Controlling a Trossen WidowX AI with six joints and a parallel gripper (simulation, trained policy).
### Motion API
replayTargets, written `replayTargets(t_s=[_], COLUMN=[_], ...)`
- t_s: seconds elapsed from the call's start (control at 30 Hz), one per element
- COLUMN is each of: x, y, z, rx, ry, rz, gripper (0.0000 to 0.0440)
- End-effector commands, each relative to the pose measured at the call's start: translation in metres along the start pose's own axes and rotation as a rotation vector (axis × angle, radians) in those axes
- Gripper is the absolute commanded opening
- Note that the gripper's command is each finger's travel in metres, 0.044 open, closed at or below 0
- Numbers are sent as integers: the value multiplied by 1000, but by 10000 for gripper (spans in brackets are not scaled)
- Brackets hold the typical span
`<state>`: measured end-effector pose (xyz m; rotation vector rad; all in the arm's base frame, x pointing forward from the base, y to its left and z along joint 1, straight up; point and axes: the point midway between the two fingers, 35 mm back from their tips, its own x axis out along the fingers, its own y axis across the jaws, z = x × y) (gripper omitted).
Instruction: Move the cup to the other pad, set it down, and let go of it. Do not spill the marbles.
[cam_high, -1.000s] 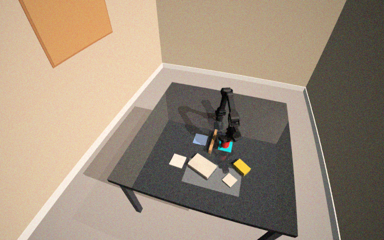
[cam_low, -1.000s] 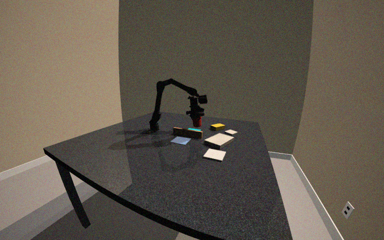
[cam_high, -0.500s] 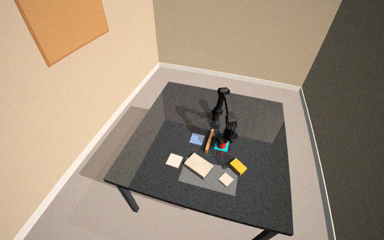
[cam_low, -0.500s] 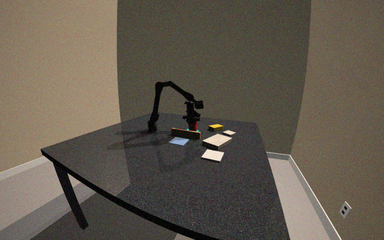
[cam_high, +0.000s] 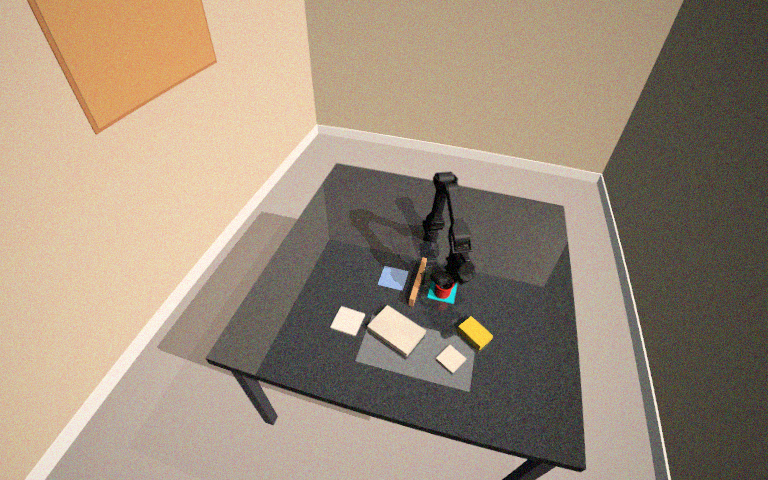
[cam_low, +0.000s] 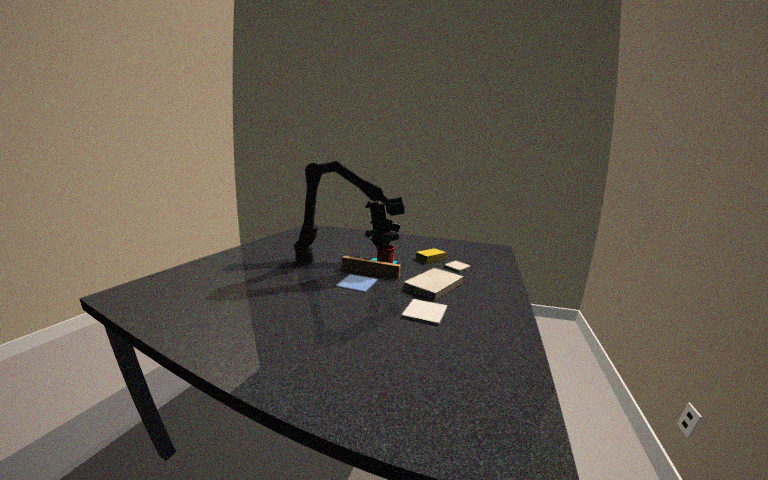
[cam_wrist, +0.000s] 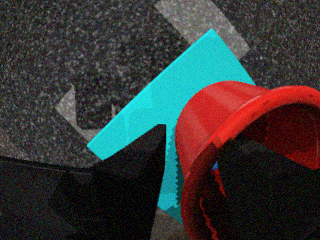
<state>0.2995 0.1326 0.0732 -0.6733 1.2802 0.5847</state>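
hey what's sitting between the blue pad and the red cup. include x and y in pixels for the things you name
The wooden bar (cam_high: 417, 281) (cam_low: 370, 267) stands between the blue pad (cam_high: 393, 277) (cam_low: 357, 282) and the red cup (cam_high: 443, 291) (cam_low: 387, 254), clearest in the top view.

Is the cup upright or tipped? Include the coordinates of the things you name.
Upright: the red cup (cam_high: 443, 290) (cam_low: 387, 254) (cam_wrist: 220, 107) stands mouth up over the cyan pad (cam_high: 451, 299) (cam_low: 375, 260) (cam_wrist: 165, 90).
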Motion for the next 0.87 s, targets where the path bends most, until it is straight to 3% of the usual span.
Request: replayTargets(t_s=[0.0, 0.4, 0.83], x=[-6, -28, -63], y=[2, 5, 2], z=[-1, -7, -5], rx=[7, 15, 34], ry=[-22, -89, -190], rz=[8, 15, -5], gripper=[132, 182, 274])
